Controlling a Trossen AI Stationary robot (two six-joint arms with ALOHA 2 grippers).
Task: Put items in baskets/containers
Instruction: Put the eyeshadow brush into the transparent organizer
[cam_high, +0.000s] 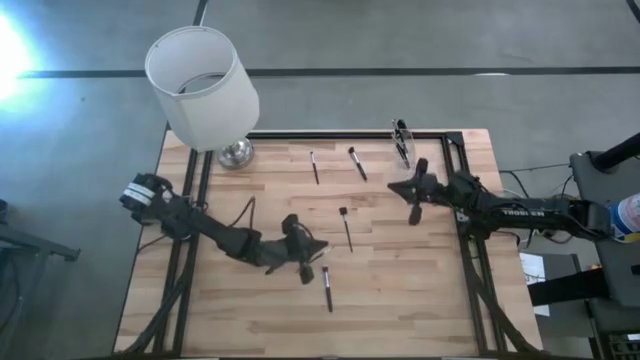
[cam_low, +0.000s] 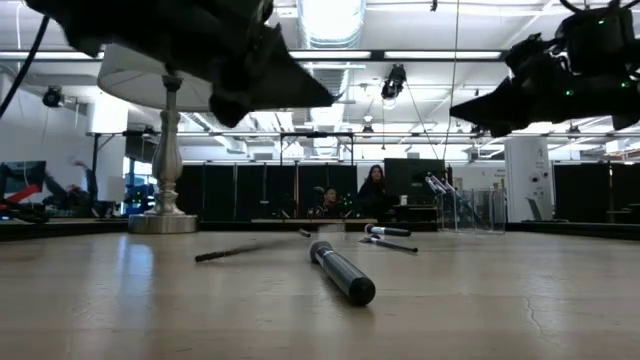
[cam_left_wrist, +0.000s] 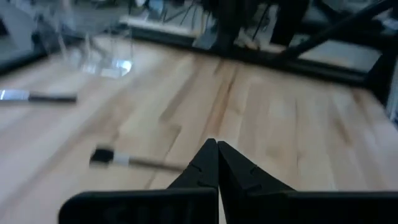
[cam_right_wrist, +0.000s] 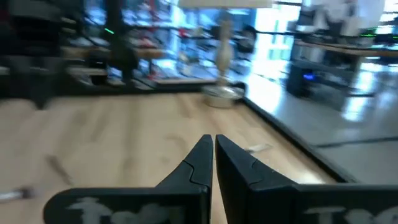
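Writing: only legible mark is white lettering on the right arm's forearm (cam_high: 522, 212) and fingers, too small or blurred to read. No brand visible on brushes or cup.

Worktop (cam_high: 400, 300): light wood planks, black metal frame along the edges. Nearest the camera in the low view: 1 brush (cam_low: 342, 272) with thick dark handle, then a thin brush (cam_low: 250, 249) lying flat, then 3 more (cam_low: 386, 231) further back. High view counts 5 loose brushes: 1 just beside the left end effector (cam_high: 327, 288), 1 mid-worktop (cam_high: 346, 226), 2 toward the far edge (cam_high: 314, 167) and (cam_high: 357, 162) 1 partly hidden under the left end effector's tip.

Left end effector (cam_high: 305, 262): above the worktop near its front middle, fingers pressed together, holding nothing. Right end effector (cam_high: 414, 196): raised over the right side, fingers also pressed together, empty.

Clear cup (cam_high: 402, 142): upright at the far right corner, a few brushes standing in it.

Lamp with white shade (cam_high: 200, 85) and silver base (cam_high: 236, 153) at far left corner.

Room: grey floor, ceiling strip lights, 2 people (cam_low: 372, 192) seated far back.
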